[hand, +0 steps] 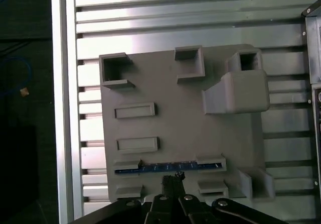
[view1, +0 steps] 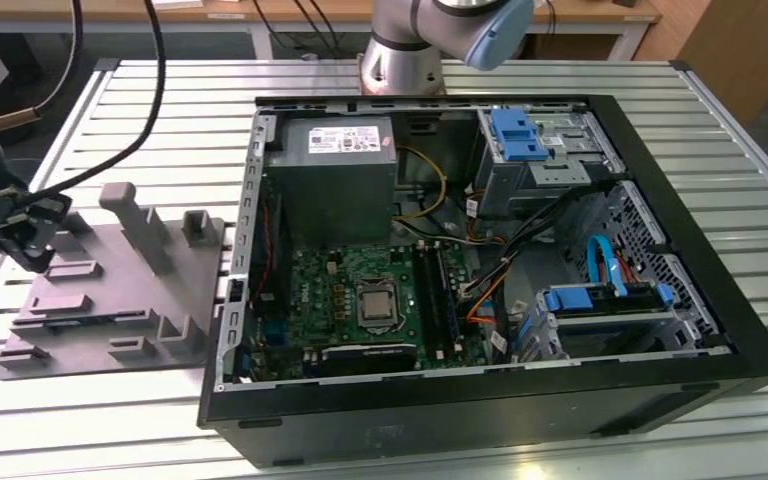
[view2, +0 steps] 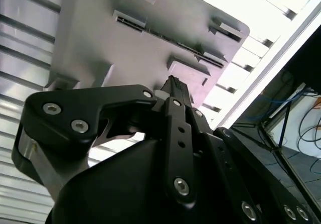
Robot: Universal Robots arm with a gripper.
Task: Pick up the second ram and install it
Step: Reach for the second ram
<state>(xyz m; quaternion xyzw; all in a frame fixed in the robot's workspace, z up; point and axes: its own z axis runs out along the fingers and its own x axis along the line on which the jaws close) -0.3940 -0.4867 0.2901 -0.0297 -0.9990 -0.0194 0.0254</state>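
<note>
At the exterior view's left, the gripper is hovering over the grey holder, its fingers pressed together and carrying nothing. The second ram is sitting on edge in a groove of that holder, just beside the fingertips in the first wrist view. A clean pick is calling for spread fingers centred mid-strip, pinching the flat faces, then a straight lift. The open computer case is lying to the right.

I'm seeing the ribbed worktop gleaming as bare metal, the grey holder block looking like matt plastic, and the gripper showing smooth black with bright metal screws.
</note>
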